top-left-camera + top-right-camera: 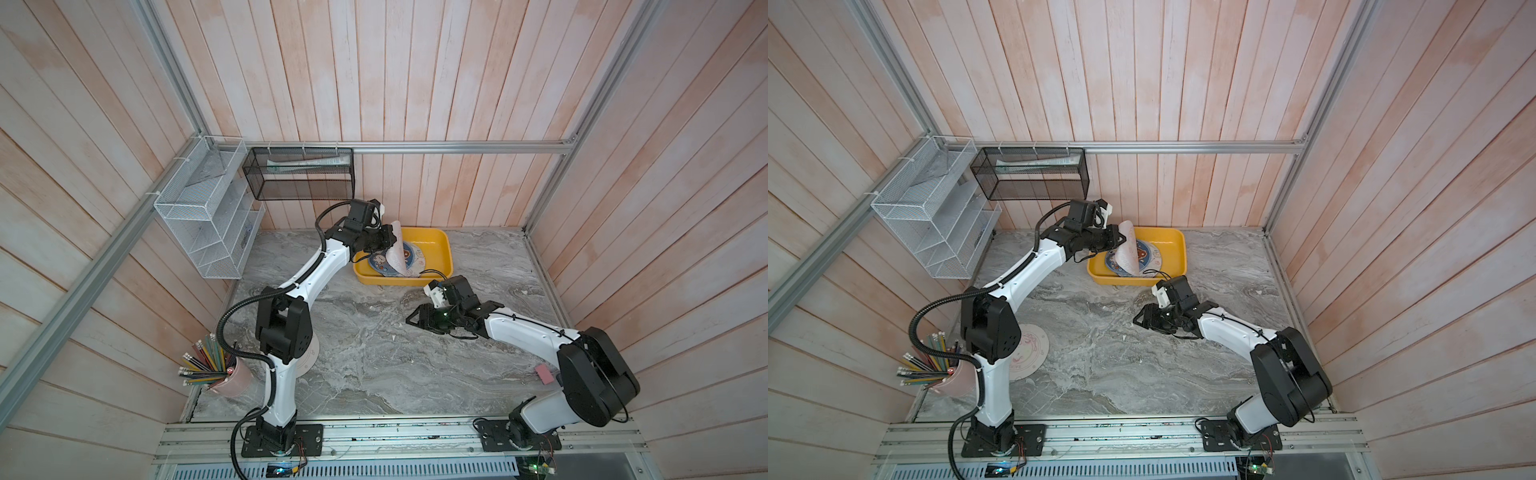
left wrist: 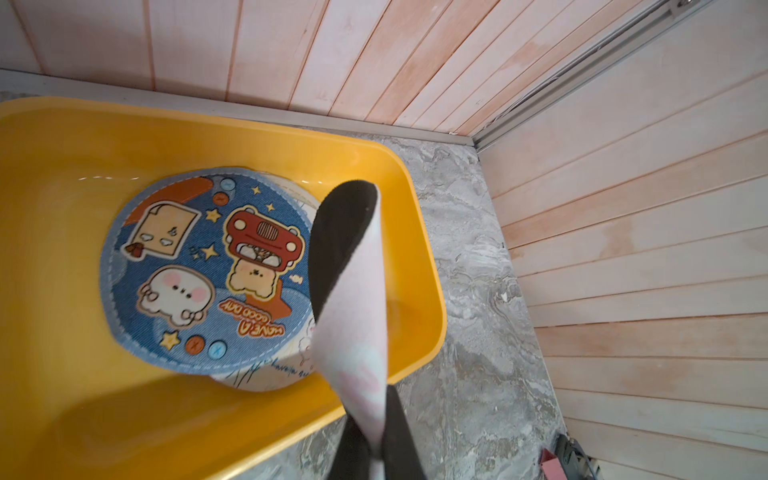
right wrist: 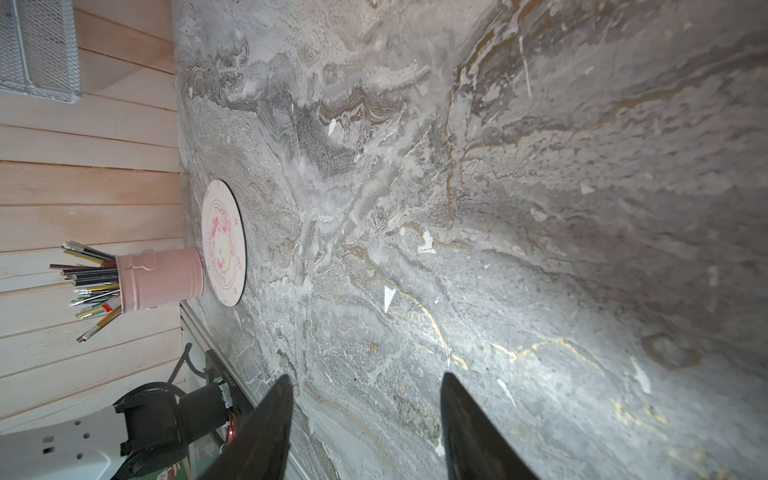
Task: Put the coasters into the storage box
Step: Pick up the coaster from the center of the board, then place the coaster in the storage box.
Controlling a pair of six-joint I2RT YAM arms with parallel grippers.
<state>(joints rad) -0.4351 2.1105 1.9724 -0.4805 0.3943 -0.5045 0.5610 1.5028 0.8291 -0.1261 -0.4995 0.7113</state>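
A blue coaster lies below my left gripper, which pinches a cream coaster, seemingly upright; right gripper stands parted, empty.

My left arm and right arm wear white shells between black joint housings. A black ribbed hose loops along the left one. My right gripper has black tapered fingers. Black base plates carry screws.
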